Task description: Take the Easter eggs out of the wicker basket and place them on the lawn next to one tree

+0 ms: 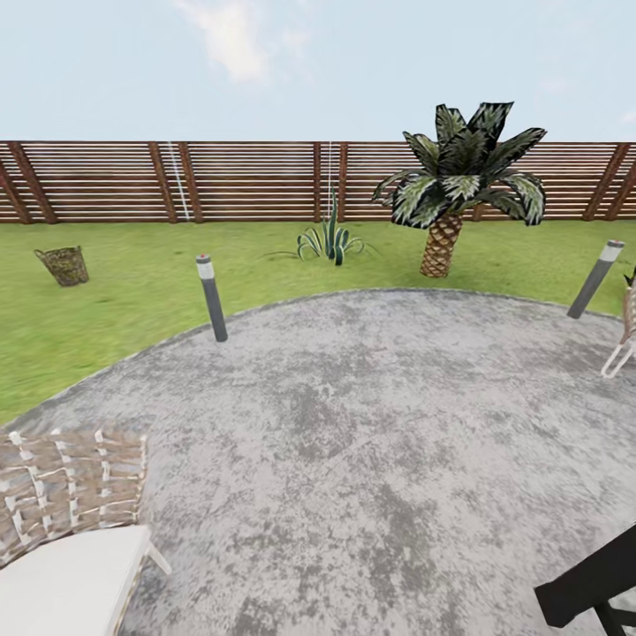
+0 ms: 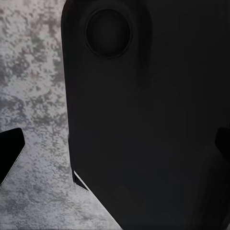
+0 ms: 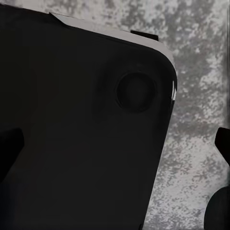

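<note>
Left gripper (image 2: 115, 158): in the left wrist view, two dark fingertips (image 2: 10, 152) at opposite edges of the frame, set wide apart, nothing between them. Beyond it a large black body of the robot (image 2: 143, 120) with a round recess, and mottled grey paving (image 2: 33, 72) beside it.

Right gripper (image 3: 115, 158): in the right wrist view, dark fingertips (image 3: 223, 141) likewise at opposite edges, spread wide, holding nothing. A black robot body (image 3: 72, 134) with a round recess lies beyond, grey paving (image 3: 201, 72) to one side.

Black arm part (image 1: 592, 579): lower right corner of the head view, over the patio.

Patio (image 1: 371, 442): grey, round, mottled, directly ahead. Woven chair with white cushion (image 1: 71, 530) at near left; part of another chair (image 1: 623, 340) at the right edge. Two short grey post lights (image 1: 212, 298) (image 1: 595, 278) at the patio's rim.

Lawn (image 1: 106, 300): green grass past the patio, up to the fence.

Wicker basket (image 1: 64, 265): brown, tilted slightly, on the lawn far left, well apart from both grippers and across the patio from them. Contents too small to tell.

Spiky plant (image 1: 329, 243) and short palm (image 1: 459, 185): on the lawn, centre and right.

Fence (image 1: 247, 181): brown slats, across the back.
</note>
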